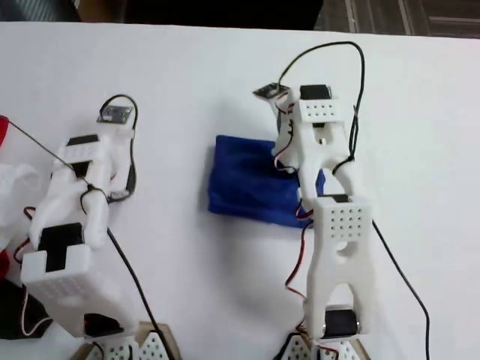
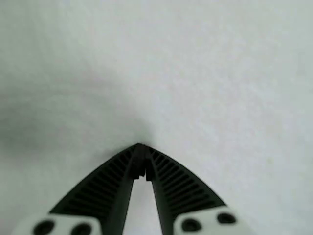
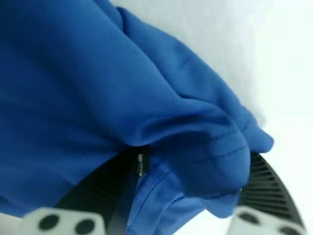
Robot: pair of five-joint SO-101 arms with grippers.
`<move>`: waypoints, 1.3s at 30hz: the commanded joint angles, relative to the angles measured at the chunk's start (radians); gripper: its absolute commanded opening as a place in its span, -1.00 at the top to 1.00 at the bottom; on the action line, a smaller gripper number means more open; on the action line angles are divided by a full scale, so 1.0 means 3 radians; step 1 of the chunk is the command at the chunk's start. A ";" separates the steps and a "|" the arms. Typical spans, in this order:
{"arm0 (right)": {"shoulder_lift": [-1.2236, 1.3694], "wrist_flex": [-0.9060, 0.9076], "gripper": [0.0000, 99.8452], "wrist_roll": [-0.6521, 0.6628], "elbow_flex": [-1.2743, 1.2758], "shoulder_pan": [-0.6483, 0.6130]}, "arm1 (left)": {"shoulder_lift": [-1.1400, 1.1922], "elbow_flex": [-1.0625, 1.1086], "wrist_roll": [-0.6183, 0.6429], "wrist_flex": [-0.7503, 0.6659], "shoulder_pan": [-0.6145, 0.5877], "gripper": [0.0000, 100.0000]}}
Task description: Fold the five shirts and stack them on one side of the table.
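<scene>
The blue shirt (image 1: 241, 180) lies folded mid-table (image 1: 187, 67), under the right arm. The right gripper (image 3: 195, 164) has its jaws apart, astride a bunched hem. The left gripper (image 2: 140, 155) rests jaws together over bare table, well apart from the cloth. To move the shirt well, the right gripper likely needs every layer caught before it closes, then a low, slow carry to the stack.

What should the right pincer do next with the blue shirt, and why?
Probably close the right pincer: its jaws stand apart with a fold of the blue shirt bunched between them, so closing should secure that edge before any lifting or folding.
</scene>
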 commanded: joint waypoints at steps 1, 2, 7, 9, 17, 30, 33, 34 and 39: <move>-0.0100 -0.0110 0.39 -0.0036 -0.0031 0.0049 | 0.0015 -0.0141 0.0015 -0.0026 0.0005 0.95; -0.0166 -0.0115 0.39 -0.0066 -0.0041 0.0038 | 0.0015 -0.0141 0.0015 -0.0026 0.0005 0.95; -0.0616 -0.0100 0.39 -0.0399 -0.0092 0.0095 | 0.0015 -0.0141 0.0015 -0.0026 0.0005 0.95; -0.0811 -0.0064 0.39 -0.0598 0.0010 0.0125 | 0.0015 -0.0141 0.0015 -0.0026 0.0005 0.95; -0.1297 -0.0064 0.39 -0.1202 0.0926 0.0095 | 0.0015 -0.0141 0.0015 -0.0026 0.0005 0.95; -0.1256 -0.0995 0.39 -0.1238 0.1872 0.0120 | 0.0015 -0.0141 0.0015 -0.0026 0.0005 0.95; -0.1051 -0.1041 0.39 -0.1207 0.1882 0.0130 | 0.0015 -0.0141 0.0015 -0.0026 0.0005 0.95; -0.0959 -0.1041 0.39 -0.1207 0.1877 0.0130 | 0.0015 -0.0141 0.0015 -0.0026 0.0005 0.95; -0.0565 -0.0811 0.48 -0.1202 0.1545 0.0151 | 0.0015 -0.0141 0.0015 -0.0026 0.0005 0.95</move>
